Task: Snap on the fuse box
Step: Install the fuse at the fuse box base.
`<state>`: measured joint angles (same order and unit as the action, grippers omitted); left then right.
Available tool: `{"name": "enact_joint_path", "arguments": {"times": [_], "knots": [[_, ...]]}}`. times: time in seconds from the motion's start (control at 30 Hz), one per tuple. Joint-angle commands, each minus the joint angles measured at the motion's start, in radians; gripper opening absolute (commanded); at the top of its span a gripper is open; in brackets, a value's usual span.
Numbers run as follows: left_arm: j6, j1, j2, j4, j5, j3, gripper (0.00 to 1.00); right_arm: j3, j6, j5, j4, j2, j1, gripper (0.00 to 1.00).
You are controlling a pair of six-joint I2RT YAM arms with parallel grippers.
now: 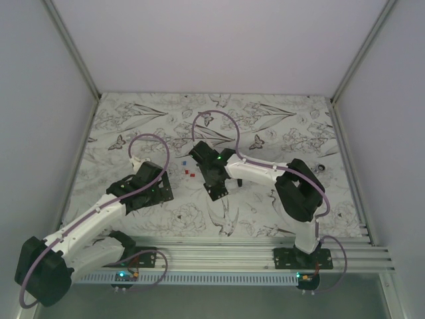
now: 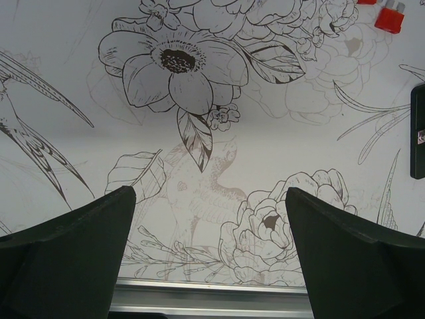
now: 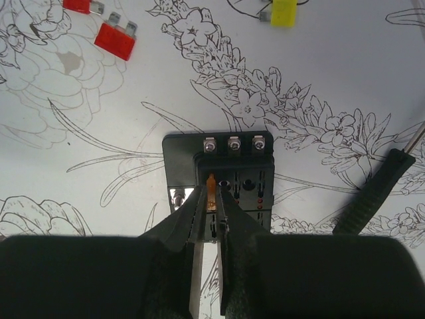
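Note:
The fuse box (image 3: 229, 174) is a black block with three screws along its far edge and rows of slots, lying flat on the flower-print mat. My right gripper (image 3: 213, 194) is directly over it, shut on a small orange fuse (image 3: 212, 181) that stands at the box's left slot row. In the top view the right gripper (image 1: 216, 188) covers the box. My left gripper (image 2: 207, 191) is open and empty, low over the mat to the left (image 1: 158, 193). A black edge (image 2: 418, 133) shows at the right border of the left wrist view.
Loose red fuses (image 3: 114, 40) and a yellow fuse (image 3: 282, 12) lie on the mat beyond the box; the red ones show in the top view (image 1: 190, 174). A thin black stick tool (image 3: 372, 196) lies to the box's right. A metal rail (image 1: 226, 251) runs along the near edge.

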<state>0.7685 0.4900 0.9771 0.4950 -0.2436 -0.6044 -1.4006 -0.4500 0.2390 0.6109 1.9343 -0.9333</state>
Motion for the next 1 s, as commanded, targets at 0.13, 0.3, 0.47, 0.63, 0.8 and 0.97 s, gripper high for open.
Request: {"name": "enact_joint_path", "arguments": {"times": [0.13, 0.3, 0.47, 0.63, 0.8, 0.97], "knots": [[-0.006, -0.007, 0.008, 0.024, 0.006, 0.006, 1.00, -0.031, -0.013, 0.028, 0.015, 0.028, -0.009, 0.12], [-0.006, -0.007, 0.008, 0.025, 0.007, 0.006, 1.00, -0.017, -0.018, 0.028, 0.016, 0.029, -0.009, 0.00], [-0.006, -0.007, 0.008, 0.025, 0.008, 0.007, 1.00, 0.024, -0.026, 0.013, 0.005, 0.037, -0.001, 0.00], [-0.005, -0.007, 0.006, 0.025, 0.008, 0.008, 1.00, 0.096, -0.031, -0.019, -0.015, 0.048, 0.016, 0.00], [-0.005, -0.007, 0.006, 0.025, 0.008, 0.008, 1.00, 0.182, -0.039, -0.030, -0.042, 0.054, 0.019, 0.00], [-0.002, -0.007, 0.011, 0.024, 0.007, 0.008, 1.00, 0.260, -0.045, -0.040, -0.056, 0.043, 0.020, 0.00]]}}
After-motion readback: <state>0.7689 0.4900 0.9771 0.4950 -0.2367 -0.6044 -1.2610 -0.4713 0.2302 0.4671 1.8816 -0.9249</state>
